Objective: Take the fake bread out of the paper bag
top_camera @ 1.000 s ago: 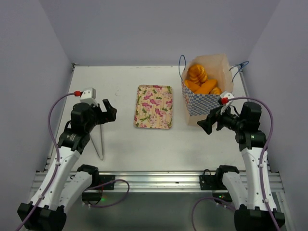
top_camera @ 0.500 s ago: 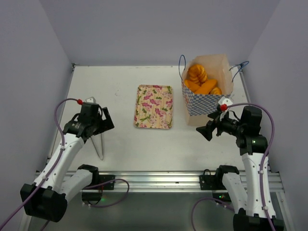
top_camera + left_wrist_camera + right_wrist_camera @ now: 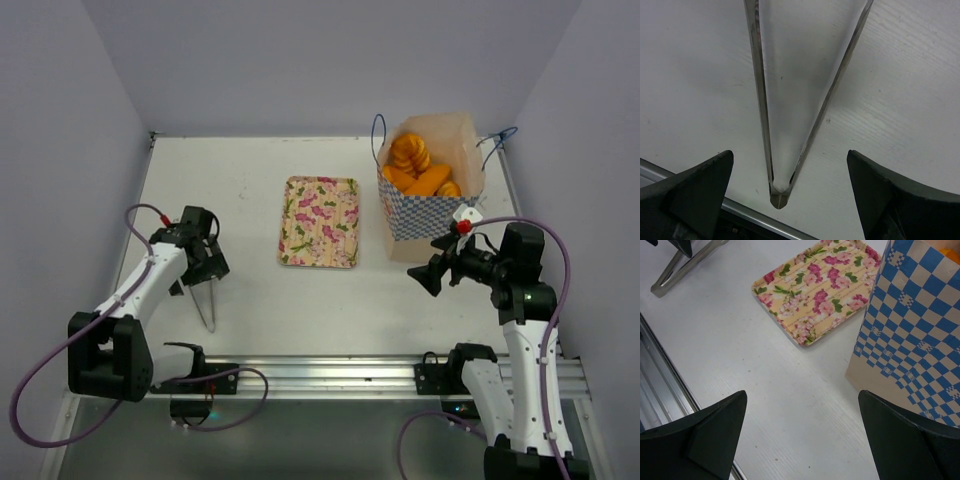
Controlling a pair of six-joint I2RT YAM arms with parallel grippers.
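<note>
While left jaws and right jaws gape empty, we see fake bread (image 3: 418, 172) heaped inside paper bag (image 3: 425, 212), near right jaws. We judge it light, stiff, slick; pinch top croissant (image 3: 410, 152) across ridges.

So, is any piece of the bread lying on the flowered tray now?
No, in the top view the flowered tray shows only its pattern, and the fake bread sits inside the paper bag.
</note>
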